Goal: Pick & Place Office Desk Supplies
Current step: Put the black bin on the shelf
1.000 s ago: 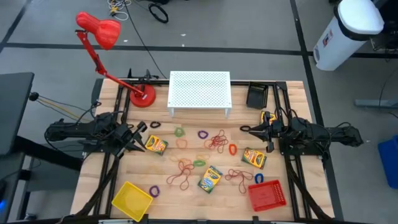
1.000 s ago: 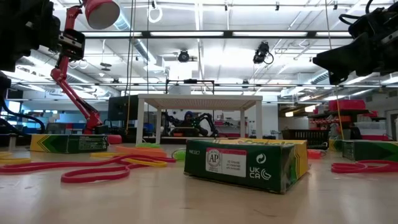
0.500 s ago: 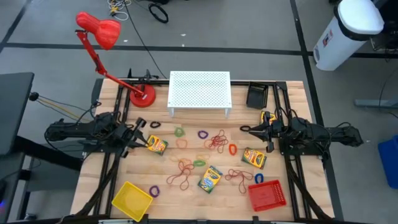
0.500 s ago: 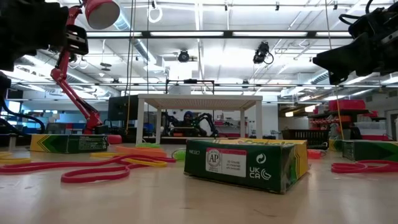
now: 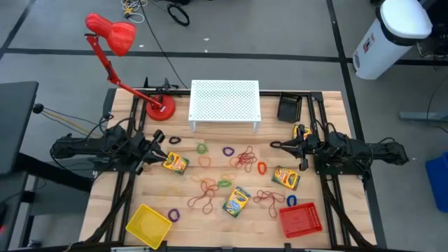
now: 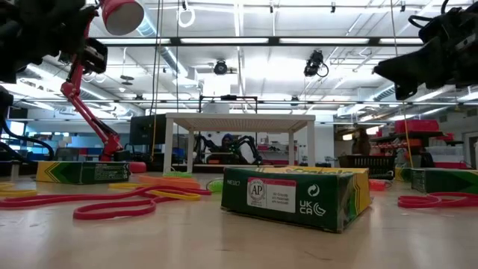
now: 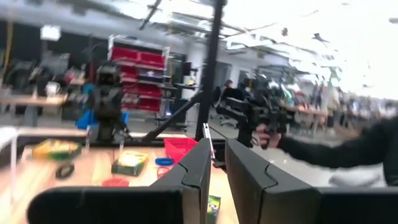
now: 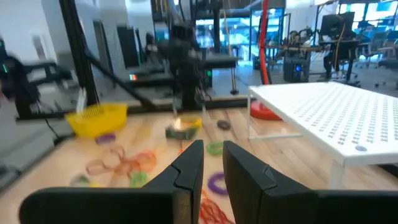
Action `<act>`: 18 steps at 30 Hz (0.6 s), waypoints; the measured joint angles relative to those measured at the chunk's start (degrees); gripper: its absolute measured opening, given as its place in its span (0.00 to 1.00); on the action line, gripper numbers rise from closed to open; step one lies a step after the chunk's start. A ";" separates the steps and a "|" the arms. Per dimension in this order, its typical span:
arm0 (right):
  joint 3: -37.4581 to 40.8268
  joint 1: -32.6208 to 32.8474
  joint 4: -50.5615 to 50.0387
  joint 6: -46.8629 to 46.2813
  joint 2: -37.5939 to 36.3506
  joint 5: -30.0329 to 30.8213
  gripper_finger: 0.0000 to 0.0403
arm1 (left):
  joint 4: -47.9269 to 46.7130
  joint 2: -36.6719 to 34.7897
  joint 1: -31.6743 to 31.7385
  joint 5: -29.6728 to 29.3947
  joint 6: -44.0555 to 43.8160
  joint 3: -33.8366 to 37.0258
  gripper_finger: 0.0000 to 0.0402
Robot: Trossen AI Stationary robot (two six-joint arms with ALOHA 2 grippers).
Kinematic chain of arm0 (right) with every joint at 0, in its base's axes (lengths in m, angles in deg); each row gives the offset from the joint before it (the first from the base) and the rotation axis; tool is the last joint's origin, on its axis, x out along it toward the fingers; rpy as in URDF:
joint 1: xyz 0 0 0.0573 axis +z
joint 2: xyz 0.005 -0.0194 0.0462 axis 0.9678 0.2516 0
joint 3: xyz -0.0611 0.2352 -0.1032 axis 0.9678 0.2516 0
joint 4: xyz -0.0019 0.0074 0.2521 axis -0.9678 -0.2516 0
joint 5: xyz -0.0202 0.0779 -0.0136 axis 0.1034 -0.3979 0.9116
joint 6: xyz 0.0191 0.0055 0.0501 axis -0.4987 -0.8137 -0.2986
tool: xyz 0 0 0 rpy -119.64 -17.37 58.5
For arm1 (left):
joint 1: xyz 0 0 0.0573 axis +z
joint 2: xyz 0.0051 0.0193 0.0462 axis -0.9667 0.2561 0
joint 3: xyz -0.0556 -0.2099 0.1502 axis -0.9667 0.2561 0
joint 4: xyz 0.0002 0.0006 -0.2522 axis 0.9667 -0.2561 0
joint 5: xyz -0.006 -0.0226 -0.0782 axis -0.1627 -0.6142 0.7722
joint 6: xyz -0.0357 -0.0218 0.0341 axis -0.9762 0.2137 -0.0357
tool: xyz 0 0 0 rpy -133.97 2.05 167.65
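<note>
Several yellow-and-green crayon boxes lie flat on the wooden table: one [image 5: 175,163] just right of my left gripper [image 5: 159,144], one [image 5: 236,201] in the near middle, one [image 5: 286,178] near my right gripper [image 5: 274,145]. Thin rubber bands [image 5: 245,158] in red, orange, green and purple lie scattered between the arms. Both grippers hover above the table, pointing toward each other. In the wrist views, my left gripper [image 7: 217,149] and my right gripper [image 8: 212,152] each show a narrow gap with nothing in it.
A white perforated rack [image 5: 225,102] stands at the far middle, with a red desk lamp's base [image 5: 160,108] to its left. A yellow basket [image 5: 148,225] sits at the near left and a red basket [image 5: 300,219] at the near right. A black tray [image 5: 289,108] sits at the far right.
My left gripper has turned at the wrist: its fingers have swung a little toward the table's far edge and tipped slightly upward. The arm itself has stayed in place.
</note>
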 joint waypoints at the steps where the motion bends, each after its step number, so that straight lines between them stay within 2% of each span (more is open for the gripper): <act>1: -0.02 0.00 1.26 -0.74 0.00 0.00 0.18 | -0.07 0.00 0.00 -1.04 -1.13 0.00 0.14; 8: 0.00 0.00 8.89 -0.93 -0.04 1.14 0.18 | -5.67 1.47 0.11 -11.44 3.41 -0.02 0.14; 12: -0.01 -0.02 17.79 -0.60 0.36 5.48 0.18 | -5.39 3.37 0.11 -12.48 3.42 0.00 0.14; 14: -0.04 -0.02 20.81 1.29 0.92 5.49 0.18 | -5.77 4.42 0.11 -14.29 2.92 0.00 0.14; 16: -0.04 -0.02 22.69 2.21 1.40 5.62 0.15 | -5.47 5.50 0.11 -18.13 2.26 0.00 0.14; 18: -0.21 0.00 22.17 2.60 2.51 7.67 0.08 | -5.61 6.59 0.11 -21.48 2.22 -0.02 0.14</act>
